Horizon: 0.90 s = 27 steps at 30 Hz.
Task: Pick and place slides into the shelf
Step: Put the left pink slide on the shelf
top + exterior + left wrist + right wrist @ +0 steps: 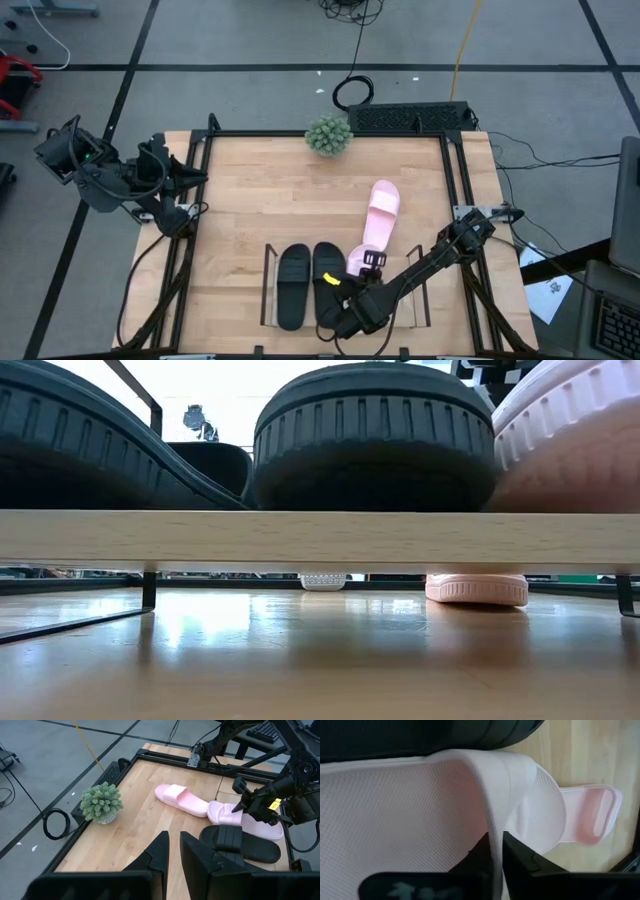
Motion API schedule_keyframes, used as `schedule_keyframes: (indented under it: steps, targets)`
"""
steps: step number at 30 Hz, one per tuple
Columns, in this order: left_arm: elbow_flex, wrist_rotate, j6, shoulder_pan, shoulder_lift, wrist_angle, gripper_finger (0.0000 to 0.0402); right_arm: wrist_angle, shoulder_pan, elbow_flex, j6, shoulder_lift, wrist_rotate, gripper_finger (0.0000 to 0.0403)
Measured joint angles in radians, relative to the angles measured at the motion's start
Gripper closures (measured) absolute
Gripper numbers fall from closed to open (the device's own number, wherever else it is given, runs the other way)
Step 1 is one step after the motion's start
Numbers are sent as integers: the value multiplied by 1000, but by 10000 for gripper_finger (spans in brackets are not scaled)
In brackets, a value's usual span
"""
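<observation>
While pinched on the edge of the wide strap, first pale pink open-toe foam slide (420,810) lying in the low light wooden shelf with thin black uprights (268,285), just beside the matte black pair of slides (293,272) already lined up there. Right gripper (495,852) low over the near right part of the light wooden table (260,190); jaws pressed almost together, with only the thin strap edge between them. Placement judged all but done, release not yet made.

Second pale pink slide (382,212) loose on the bare wood, outside the shelf, on the far side of it from the right jaws and toward the small green potted plant (328,135). Near end touching or overlapping the shelved pink slide; exact contact hard to tell. Long axis roughly front to back across the table, tipped slightly to the right at the far end; strap toward the far end, opening facing up.

Left gripper (172,855) waiting off the far left edge of the table, fingers narrowly parted and holding nothing, well apart from both pink slides. Right arm judged clearly the nearer for the last slide: a short reach forward over the shelf, jaws to be turned across the strap rather than along the sole.
</observation>
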<state>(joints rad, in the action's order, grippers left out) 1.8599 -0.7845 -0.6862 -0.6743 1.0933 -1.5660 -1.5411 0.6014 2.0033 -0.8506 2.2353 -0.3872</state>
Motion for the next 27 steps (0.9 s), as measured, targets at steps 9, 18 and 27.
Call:
schedule_keyframes:
  steps: [9,18,27]
  targets:
    - [0,0,-3,0,0,0,355,52,-2,1,-1,-3,20,339]
    - [0,0,6,0,0,0,355,82,-9,1,-9,-3,61,277]
    - [0,0,11,0,0,0,355,93,-17,2,-11,-4,127,234]
